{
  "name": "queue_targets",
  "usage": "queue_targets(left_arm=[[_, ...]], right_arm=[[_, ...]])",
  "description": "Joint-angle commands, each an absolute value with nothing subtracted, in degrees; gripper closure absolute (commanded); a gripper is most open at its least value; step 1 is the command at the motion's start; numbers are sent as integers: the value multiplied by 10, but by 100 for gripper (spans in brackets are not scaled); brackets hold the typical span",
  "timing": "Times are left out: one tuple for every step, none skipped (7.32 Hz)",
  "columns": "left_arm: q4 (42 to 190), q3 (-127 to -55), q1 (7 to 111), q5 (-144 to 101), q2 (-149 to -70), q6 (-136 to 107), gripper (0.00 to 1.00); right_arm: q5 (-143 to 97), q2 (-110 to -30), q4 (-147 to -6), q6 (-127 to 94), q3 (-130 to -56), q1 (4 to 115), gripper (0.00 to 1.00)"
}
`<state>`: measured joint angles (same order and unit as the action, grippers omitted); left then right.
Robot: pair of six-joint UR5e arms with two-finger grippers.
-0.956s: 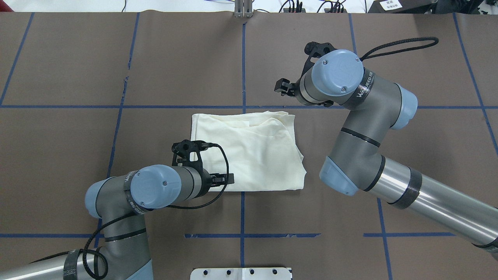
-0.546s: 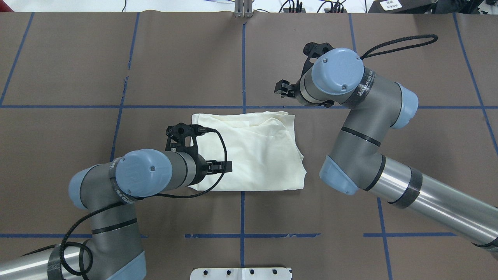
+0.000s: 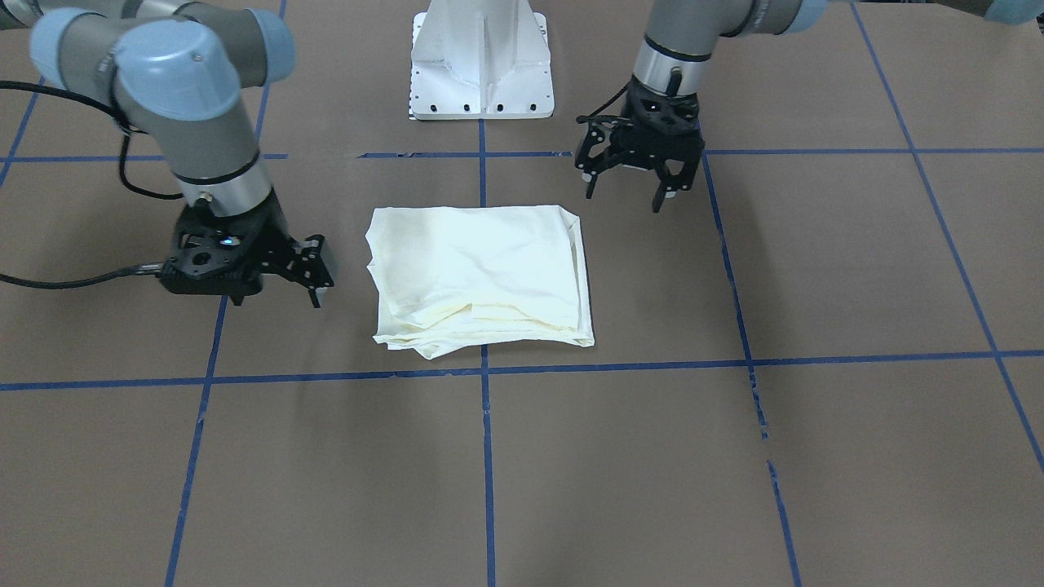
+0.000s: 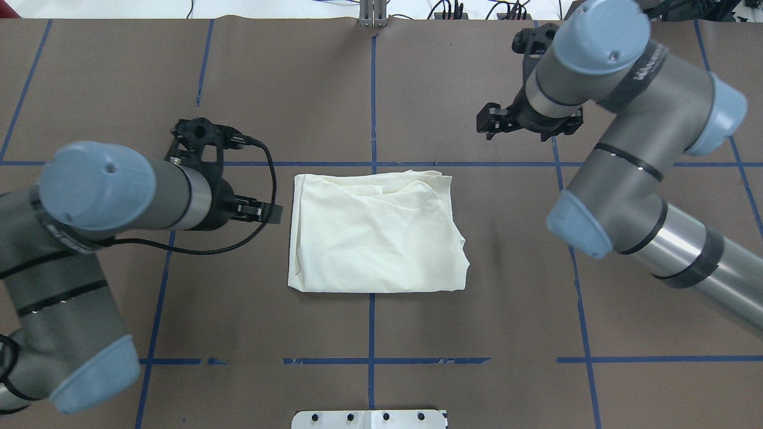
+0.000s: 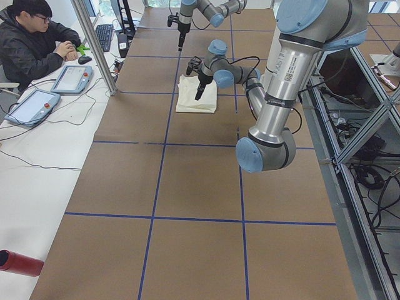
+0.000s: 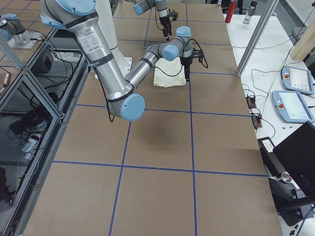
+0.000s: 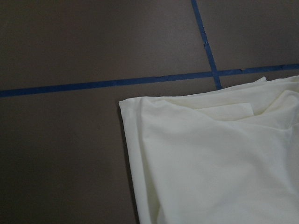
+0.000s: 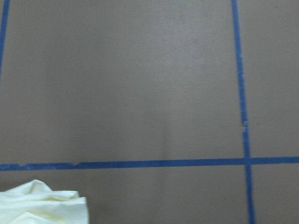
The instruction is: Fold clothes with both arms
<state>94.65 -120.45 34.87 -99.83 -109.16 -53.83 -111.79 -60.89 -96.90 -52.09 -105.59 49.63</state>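
The shirt (image 4: 375, 232) lies folded into a compact cream rectangle at the middle of the table (image 4: 119, 89), its print hidden. The fold looks finished, so both arms should lift away high and avoid its layered far edge. The left gripper (image 3: 624, 200) hangs open near the shirt's left edge, not touching. The right gripper (image 3: 316, 273), apparently also open, hangs apart off the far right corner.

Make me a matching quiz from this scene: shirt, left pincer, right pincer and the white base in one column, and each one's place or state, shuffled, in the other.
Things
1. shirt
2. left pincer
3. right pincer
4. white base

Places or states
A. off the shirt, past its far right corner
B. at the edge of the table nearest the robot
C. folded, lying flat in the middle
D. open, beside the shirt's left edge

Pairs: 1-C, 2-D, 3-A, 4-B
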Motion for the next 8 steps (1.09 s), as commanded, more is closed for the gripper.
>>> queue_targets(left_arm=[[935,-1240,470,-1068,-1004,-352,0],[939,-1240,529,-1108,-966,-265,0],[940,-1239,593,-1140,-934,-172,0],[940,-1233,659,-1180,-902,-92,0],[940,-1228,718,-1223,-875,-45,0],[940,-1222,740,-1230,-831,-45,0],[939,-1181,743,-1230,-810,-47,0],[943,-1141,784,-1237,-809,-36,0]], right_arm=[[-1203,-692,-1022,-273,-1098,618,0],[-1247,-761,-1015,-173,-1109,678,0],[-1290,-812,-1016,-69,-1110,742,0],[-1318,-862,-1016,-10,-1109,788,0],[-1320,-911,-1016,8,-1109,823,0],[-1319,-965,-1015,11,-1113,842,0],[-1314,-999,-1016,11,-1107,857,0],[-1312,-1031,-1016,11,-1107,873,0]])
